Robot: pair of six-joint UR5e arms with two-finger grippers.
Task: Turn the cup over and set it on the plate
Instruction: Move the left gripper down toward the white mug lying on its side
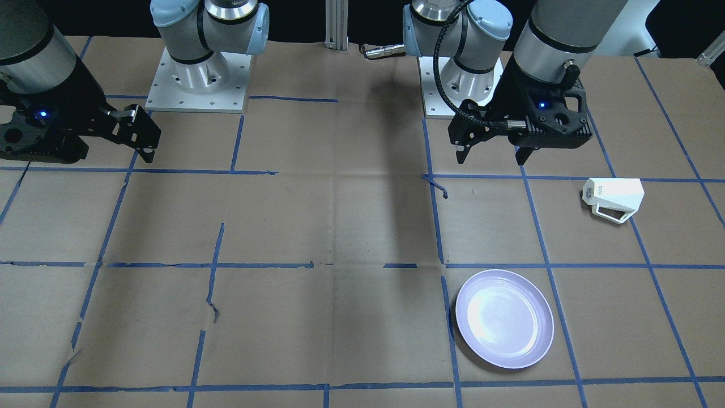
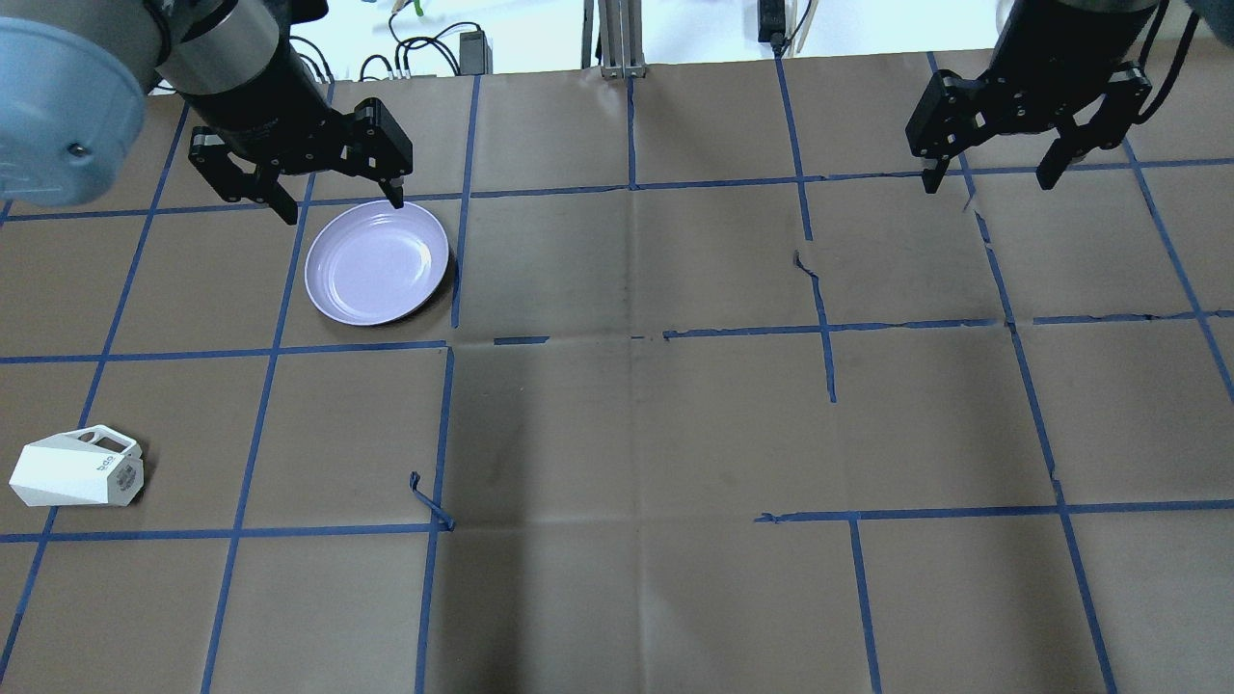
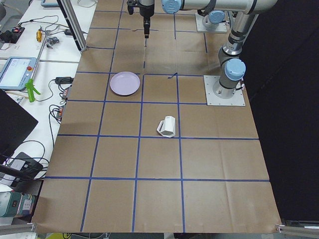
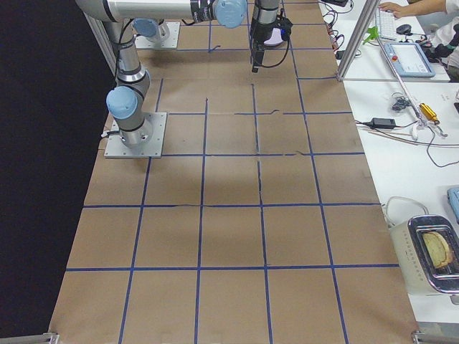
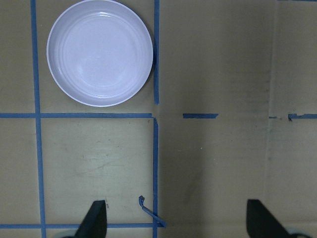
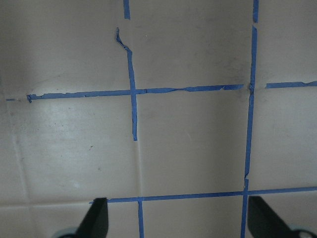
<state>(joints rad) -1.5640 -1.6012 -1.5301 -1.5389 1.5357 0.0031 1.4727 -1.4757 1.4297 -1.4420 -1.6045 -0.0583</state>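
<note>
The white faceted cup (image 1: 614, 198) lies on its side on the brown paper, handle toward the operators' side; it also shows at the left edge of the overhead view (image 2: 77, 469) and in the exterior left view (image 3: 167, 126). The empty lavender plate (image 1: 504, 318) (image 2: 377, 262) (image 5: 100, 52) lies flat, one grid square away from the cup. My left gripper (image 1: 491, 156) (image 2: 342, 205) (image 5: 178, 220) is open, empty and raised above the table, apart from cup and plate. My right gripper (image 1: 144, 147) (image 2: 990, 181) (image 6: 176, 223) is open and empty, far off on the other side.
Blue tape lines grid the paper-covered table (image 2: 636, 434). A loose tape curl (image 2: 429, 501) sticks up near the middle. The arm bases (image 1: 198, 73) (image 1: 459, 79) stand at the robot's edge. Desks with cables and devices (image 3: 30, 74) (image 4: 430, 251) lie beyond the far edge.
</note>
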